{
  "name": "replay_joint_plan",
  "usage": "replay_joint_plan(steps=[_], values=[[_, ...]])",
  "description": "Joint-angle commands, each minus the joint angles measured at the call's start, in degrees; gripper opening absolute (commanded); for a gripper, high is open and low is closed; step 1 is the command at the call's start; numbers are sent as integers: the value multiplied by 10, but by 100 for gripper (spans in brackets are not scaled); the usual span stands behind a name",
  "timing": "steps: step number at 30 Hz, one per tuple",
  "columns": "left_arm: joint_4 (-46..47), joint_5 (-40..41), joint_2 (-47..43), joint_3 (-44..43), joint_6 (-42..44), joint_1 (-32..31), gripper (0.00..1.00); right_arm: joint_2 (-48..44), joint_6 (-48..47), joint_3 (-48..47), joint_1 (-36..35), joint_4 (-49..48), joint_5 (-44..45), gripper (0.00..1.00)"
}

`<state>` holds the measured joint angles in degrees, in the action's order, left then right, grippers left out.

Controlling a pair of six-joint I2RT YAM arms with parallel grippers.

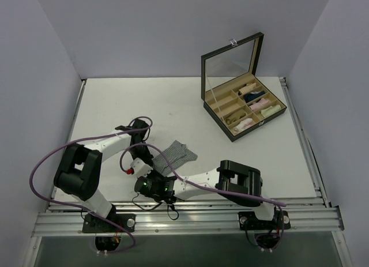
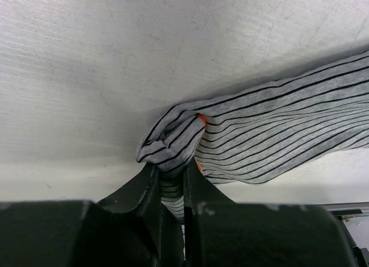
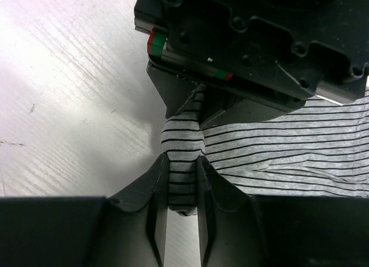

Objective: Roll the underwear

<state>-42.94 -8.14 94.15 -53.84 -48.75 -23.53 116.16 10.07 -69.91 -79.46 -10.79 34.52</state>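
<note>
Grey underwear (image 1: 179, 153) clamped by left gripper (image 2: 172, 176) and right gripper (image 3: 182, 166), pinched end hidden

Grey pinstriped cloth underwear (image 1: 179, 153) lies on white table (image 1: 173, 105), near front edge, between two arms. Left gripper (image 2: 172, 180) and right gripper (image 3: 183, 183) meet nose to nose, both pinching same bunched end. Black open-lid box (image 1: 259, 124) sits far back right, well apart. Small rolled garments (image 1: 253, 102) lie inside its compartments.

White-and-black arms (image 1: 113, 145), purple cables (image 1: 33, 175)
</note>
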Motion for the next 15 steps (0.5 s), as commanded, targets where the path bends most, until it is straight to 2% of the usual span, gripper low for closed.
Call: replay_joint_plan(steps=[1,2,3,7,10,12,15], values=[[-59,26,36,30,1,-9,2,-2,44,24,8,-24,-16,11],[-61,26,35,30,0,-9,2,-4,54,30,12,-34,-22,4],[-67,27,34,28,-3,-9,2,-11,64,49,17,-43,-32,2],[-71,29,3,26,-17,-3,6,-41,147,134,57,-120,-144,0],[-65,29,-44,25,-27,15,20,-62,189,204,90,-207,-203,0],[-61,30,-79,21,-28,37,30,-66,202,230,103,-232,-224,0],[-57,26,-109,9,-21,57,36,-60,222,266,113,-272,-258,0]])
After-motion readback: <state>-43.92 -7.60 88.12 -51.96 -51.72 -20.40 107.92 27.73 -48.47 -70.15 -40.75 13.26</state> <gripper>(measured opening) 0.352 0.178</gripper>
